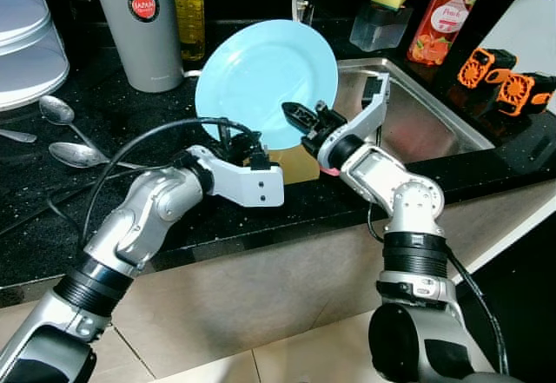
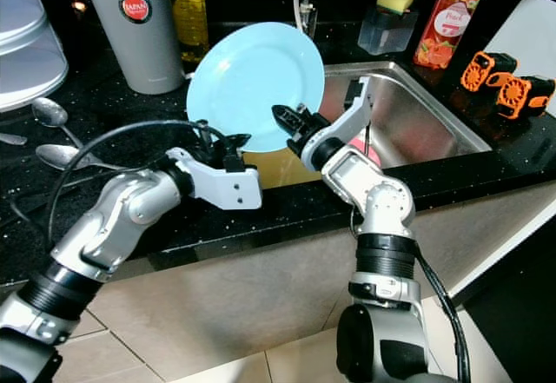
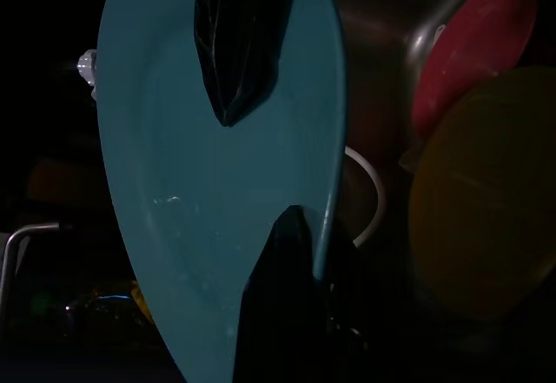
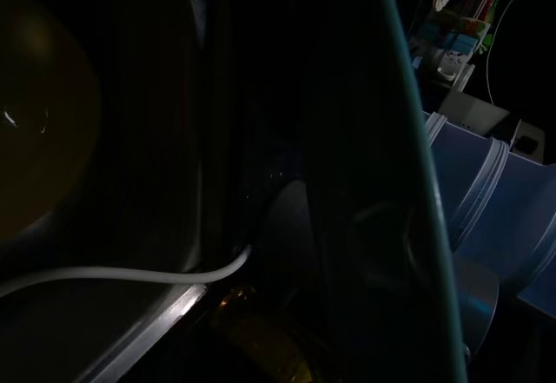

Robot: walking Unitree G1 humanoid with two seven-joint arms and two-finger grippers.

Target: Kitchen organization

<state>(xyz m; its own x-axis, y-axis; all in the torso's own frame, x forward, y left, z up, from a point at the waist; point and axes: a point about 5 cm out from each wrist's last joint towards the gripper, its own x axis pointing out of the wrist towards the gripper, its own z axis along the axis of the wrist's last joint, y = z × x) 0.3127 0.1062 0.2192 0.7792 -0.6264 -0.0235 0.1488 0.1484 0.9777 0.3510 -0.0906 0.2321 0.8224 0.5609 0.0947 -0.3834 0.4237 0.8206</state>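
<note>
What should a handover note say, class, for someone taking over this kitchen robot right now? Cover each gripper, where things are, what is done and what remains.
Left gripper: open at the light blue plate, at its lower rim, not holding it, over the counter edge beside the sink.
Right gripper: at the plate's lower right edge; whether it grips is unclear.
In the sink: a yellow plate and a red plate.
Two spoons lie on the black counter.
Done: blue plate lifted.
Left: set it down; the destination cannot be told.
</note>
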